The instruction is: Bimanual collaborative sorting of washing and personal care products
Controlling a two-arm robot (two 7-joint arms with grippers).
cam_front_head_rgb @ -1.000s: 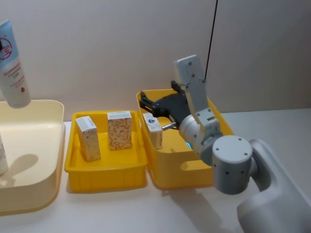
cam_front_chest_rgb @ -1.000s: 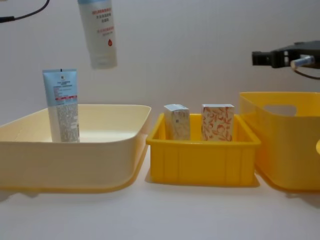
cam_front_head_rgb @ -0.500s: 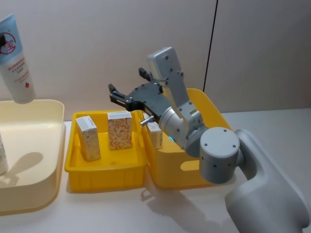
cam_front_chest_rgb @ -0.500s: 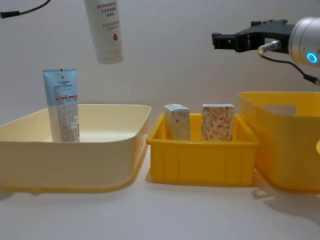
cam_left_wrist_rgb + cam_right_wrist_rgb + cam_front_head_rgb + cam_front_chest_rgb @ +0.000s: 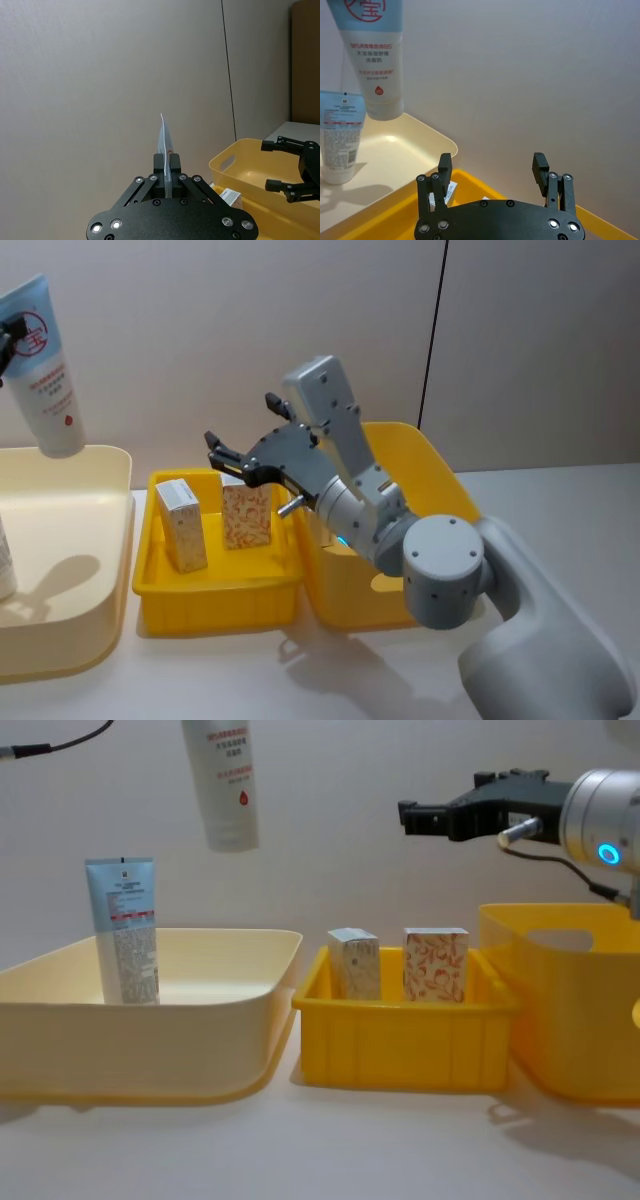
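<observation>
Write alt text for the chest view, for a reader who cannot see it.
The right gripper hovers open above two small cartons standing in a yellow bin. At left a squeeze tube hangs cap-down over a cream tray where a second tube stands upright; a taller yellow bin sits at right.

a light-blue tube with a red round logo is held in the air, slightly tilted, cap end down, over the cream bin; a second light-blue tube is stood upright inside it; a pale-printed carton and an orange-printed carton are stood upright side by side in the small yellow bin
</observation>
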